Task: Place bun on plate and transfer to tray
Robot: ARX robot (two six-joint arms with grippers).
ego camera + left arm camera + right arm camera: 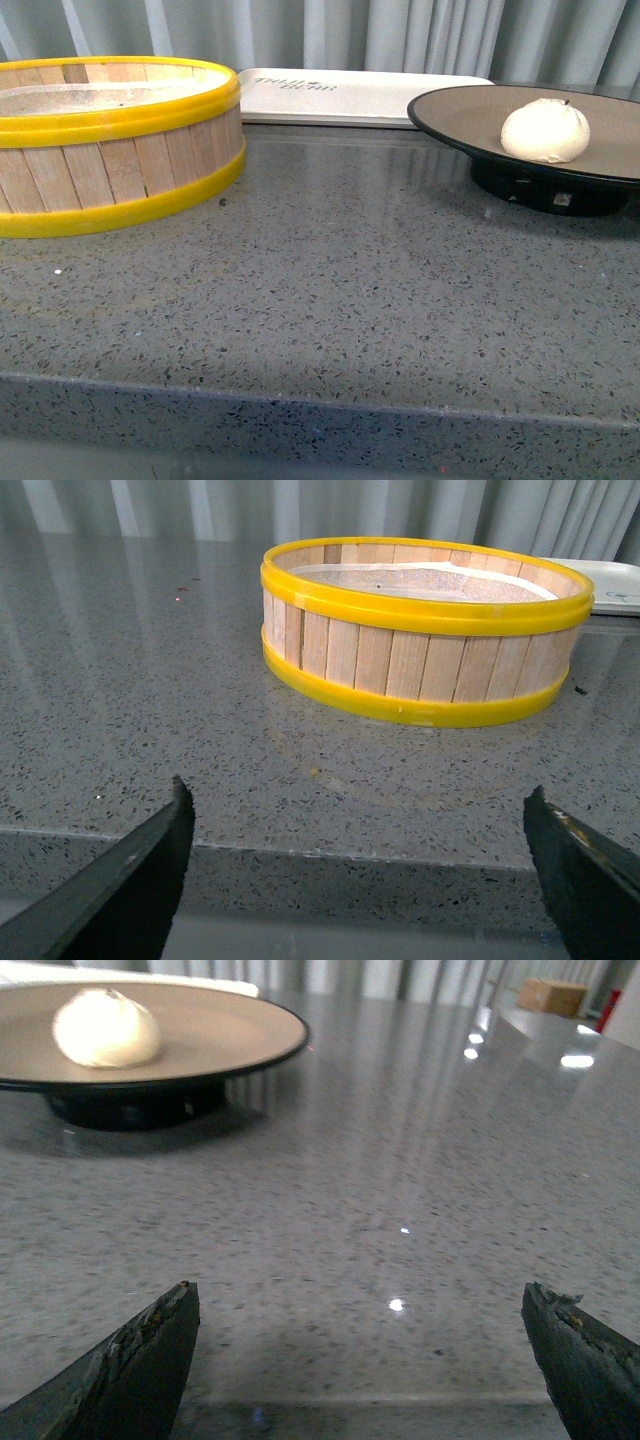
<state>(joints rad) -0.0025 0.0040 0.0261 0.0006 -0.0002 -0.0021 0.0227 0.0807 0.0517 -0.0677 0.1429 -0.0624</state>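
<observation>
The bun (545, 131) sits on the tan inside of the plate (462, 118), clear of the black rim. It rests on its flat base with the dome and pinched top pointing straight up. It is round, so it has no long axis. The plate stands level on its black foot at the right side of the desk (330, 290), and the right edge of the front view cuts it off.

The tray (400, 100) lies flat on the desk behind the plate. Its long axis runs from left to right across the front view, and its faint lettering (298, 87) is near its left end. The plate's left rim overlaps the tray's right end in that view, but I cannot tell whether the two touch. The plate is on the desk, not on the tray.

A round wooden steamer basket (120, 170) with yellow bands stands upright on the left, its far right side just beside the tray's left end.

Neither arm shows in the front view. In the left wrist view the left pincer (360, 880) is spread wide and holds nothing, low at the near edge of the desk and facing the steamer basket. In the right wrist view the right pincer (360, 1355) is also spread wide with nothing between its fingers. It is over the near desk edge, well apart from the plate and bun.
</observation>
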